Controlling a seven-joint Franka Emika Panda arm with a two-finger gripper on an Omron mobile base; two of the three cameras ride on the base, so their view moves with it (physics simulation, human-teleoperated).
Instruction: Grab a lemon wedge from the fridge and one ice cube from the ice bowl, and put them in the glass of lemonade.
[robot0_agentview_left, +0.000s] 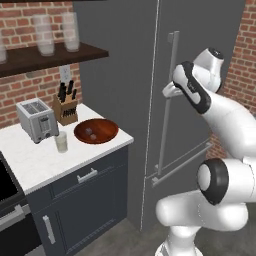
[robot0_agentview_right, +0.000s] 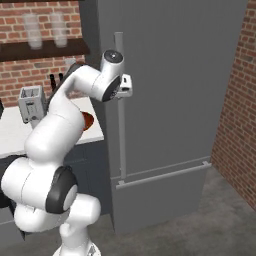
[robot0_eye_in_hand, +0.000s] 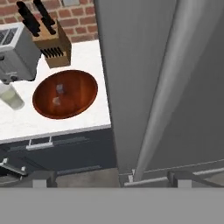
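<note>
The fingers (robot0_eye_in_hand: 107, 178) are spread wide with nothing between them, and the long vertical bar handle (robot0_eye_in_hand: 168, 87) of the fridge (robot0_agentview_left: 125, 75) is lined up in the gap ahead of them in the hand view. From the base views the hand (robot0_agentview_right: 124, 86) is seen brought up against that handle about halfway up the door, which is judged to be the approach for pulling the door open, since the door is shut and the lemon wedge is presumably inside, out of sight.

Just beside the fridge, the white bench (robot0_agentview_left: 35, 160) carries the rest of the task's things. The ice bowl (robot0_agentview_left: 96, 131) is set near the bench's fridge-side edge, with two small pale cubes (robot0_eye_in_hand: 58, 94) lying in it, so it is within easy reach once the wedge is fetched. The glass of lemonade (robot0_agentview_left: 61, 142) stands just beside the bowl, in front of the toaster (robot0_agentview_left: 36, 120). A knife block (robot0_agentview_left: 65, 107) is placed against the brick wall behind them. Frosted glasses (robot0_agentview_left: 57, 34) are kept on the dark shelf above.

No brand, label or readable writing can be made out on anything.
</note>
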